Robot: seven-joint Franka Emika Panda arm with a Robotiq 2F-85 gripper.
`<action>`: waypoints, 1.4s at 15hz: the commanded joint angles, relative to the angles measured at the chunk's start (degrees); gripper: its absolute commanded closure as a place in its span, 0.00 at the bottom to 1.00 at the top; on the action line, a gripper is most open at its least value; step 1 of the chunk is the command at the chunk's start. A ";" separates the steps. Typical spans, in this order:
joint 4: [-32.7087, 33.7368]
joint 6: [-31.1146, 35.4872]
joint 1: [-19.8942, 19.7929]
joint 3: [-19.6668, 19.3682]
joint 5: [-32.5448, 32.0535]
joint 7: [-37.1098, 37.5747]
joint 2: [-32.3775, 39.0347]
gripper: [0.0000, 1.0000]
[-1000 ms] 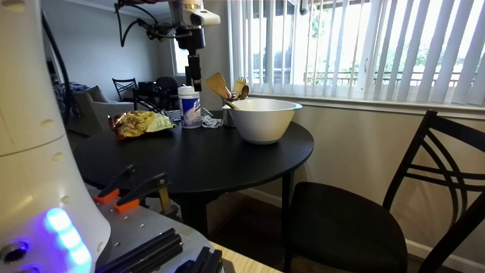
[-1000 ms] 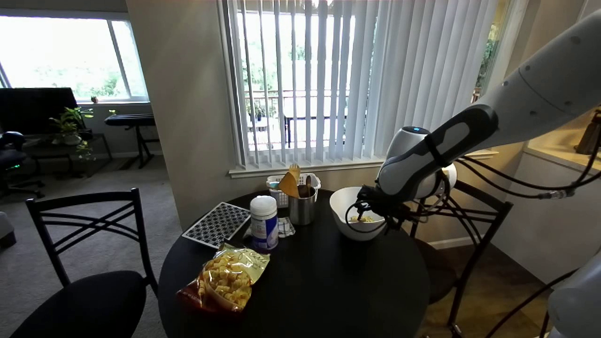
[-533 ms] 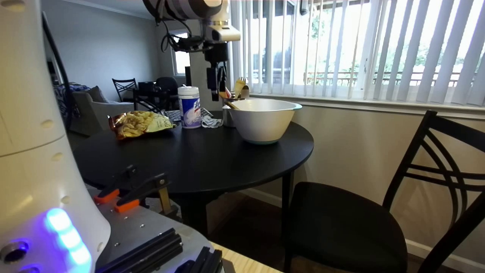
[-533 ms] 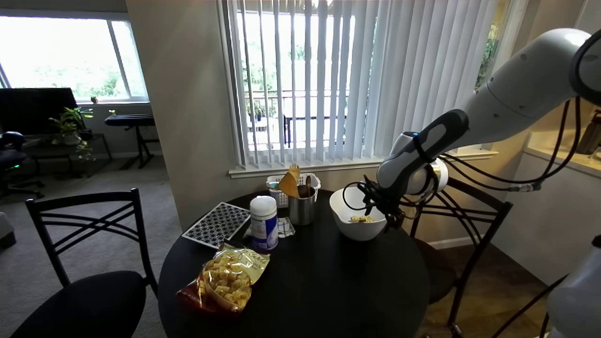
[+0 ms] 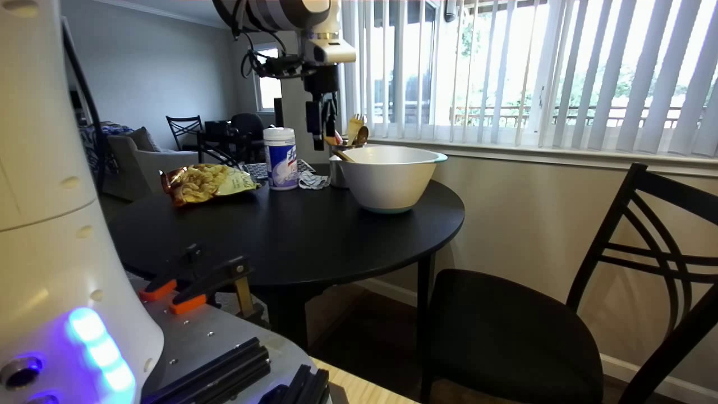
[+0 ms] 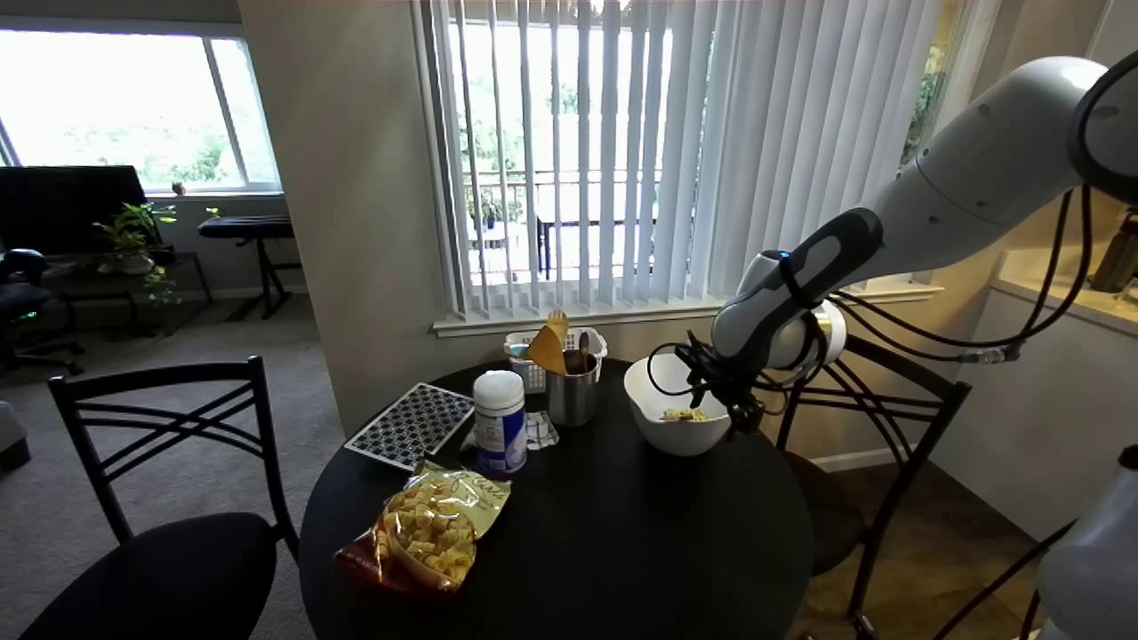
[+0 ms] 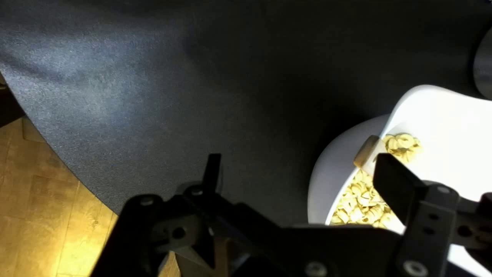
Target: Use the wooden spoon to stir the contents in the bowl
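The cream-white bowl (image 5: 390, 185) stands on the table; it also shows in an exterior view (image 6: 676, 437) and in the wrist view (image 7: 332, 173). Yellow curled pieces (image 7: 361, 204) lie in it. The wooden spoon (image 7: 366, 151) leans on the bowl's rim with its handle end sticking out; the handle end also shows in an exterior view (image 5: 344, 156). Its head is hidden. My gripper (image 7: 298, 156) is open and empty, beside and above the bowl's rim. In the wrist view the handle end appears between the fingers, nearer the right one. It also shows in both exterior views (image 5: 324, 137) (image 6: 742, 422).
On the round black table (image 6: 640, 551) stand a wipes canister (image 6: 500, 431), a snack bag (image 6: 436, 524), and a metal holder (image 6: 572, 400) with wooden utensils close to the bowl. A patterned board (image 6: 413, 425) and a white basket (image 6: 532, 372) are near the back edge.
My gripper has moved toward the bowl and a little lower during the first half second. Since then it has barely moved. The bowl and spoon have stayed in place.
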 commanded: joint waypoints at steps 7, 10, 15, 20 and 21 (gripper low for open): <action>-6.22 18.40 5.27 -2.65 -0.09 28.04 2.74 0.00; -8.04 25.43 9.88 -5.73 -2.40 39.65 3.58 0.00; -7.53 43.43 28.79 -22.08 8.57 41.01 11.52 0.00; 2.81 40.15 50.98 -36.71 29.30 32.33 19.13 0.00; 4.34 39.93 55.34 -39.76 31.63 31.69 21.04 0.00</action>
